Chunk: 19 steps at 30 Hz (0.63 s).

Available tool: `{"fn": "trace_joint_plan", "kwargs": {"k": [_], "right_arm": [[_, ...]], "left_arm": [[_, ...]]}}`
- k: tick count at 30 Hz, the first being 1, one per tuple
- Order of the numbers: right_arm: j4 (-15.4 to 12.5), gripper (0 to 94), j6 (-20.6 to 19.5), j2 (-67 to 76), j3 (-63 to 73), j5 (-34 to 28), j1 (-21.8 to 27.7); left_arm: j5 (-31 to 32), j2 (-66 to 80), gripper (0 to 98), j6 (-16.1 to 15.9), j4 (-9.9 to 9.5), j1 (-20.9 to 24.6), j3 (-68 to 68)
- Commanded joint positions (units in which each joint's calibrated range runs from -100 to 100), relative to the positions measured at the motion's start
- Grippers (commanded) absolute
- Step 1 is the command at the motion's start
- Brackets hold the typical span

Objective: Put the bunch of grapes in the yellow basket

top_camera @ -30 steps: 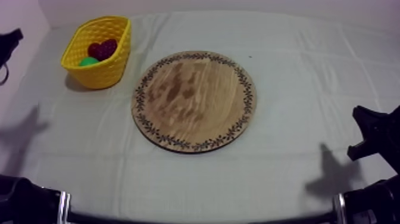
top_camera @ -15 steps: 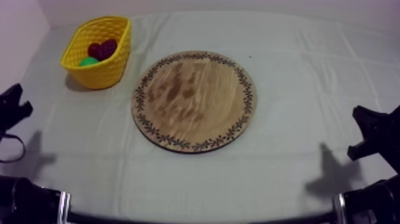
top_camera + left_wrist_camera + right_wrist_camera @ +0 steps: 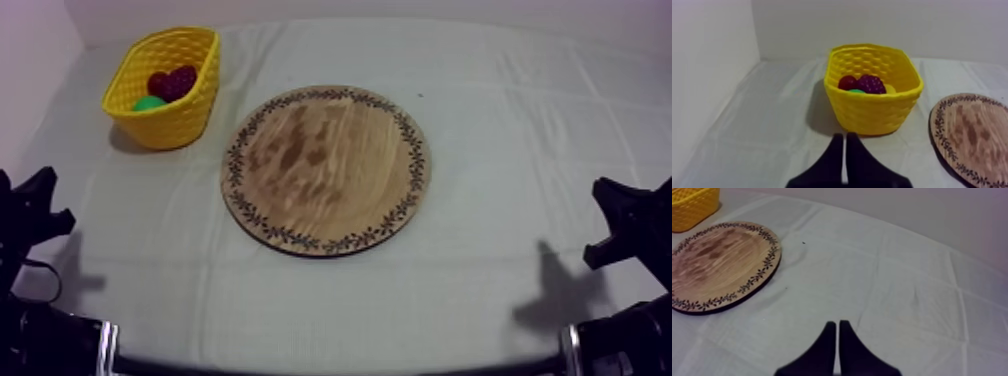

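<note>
The bunch of grapes (image 3: 871, 84) lay inside the yellow basket (image 3: 872, 115). A small red fruit (image 3: 847, 82) sat right beside the grapes and touched them. A bit of something green (image 3: 856, 91) peeked out just in front of the two. I could not tell what the green thing was.

The basket stood upright at the far left of the desk (image 3: 520, 110). A grey-white cloth (image 3: 300, 300) covered the desk. The round wooden board (image 3: 325, 170) lay flat in the middle of the desk. It was near the basket but did not touch it. A ring of little leaves ran around its rim.

The left jaws were closed on nothing. Their two black fingers (image 3: 833, 162) lay side by side like a thin wedge. They pointed at the basket from the near left side of the desk, with a stretch of cloth between them and it. From above, they sat low at the left edge, well apart from the basket and the board.

The right jaws were closed on nothing too. Their fingers (image 3: 826, 348) lay together over plain cloth. The board was near them on the cloth, and a corner of the basket showed past the board. From above, they sat low at the right edge of the desk, well apart from the board.
</note>
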<state>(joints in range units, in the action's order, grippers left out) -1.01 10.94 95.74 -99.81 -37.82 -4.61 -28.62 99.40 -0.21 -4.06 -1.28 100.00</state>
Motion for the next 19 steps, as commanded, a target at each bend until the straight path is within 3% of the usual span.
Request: {"fn": "trace_joint_plan", "kwargs": {"k": [1, 19], "right_arm": [[0.0, 0.4, 0.0, 0.0, 0.0, 0.0, 0.0], [0.0, 0.4, 0.0, 0.0, 0.0, 0.0, 0.0]], "left_arm": [[-0.4, 0.1, 0.0, -0.4, 0.23, 0.0, 0.0], [-2.7, 0.3, 0.0, 0.4, 1.0, 1.9, -0.1]]}}
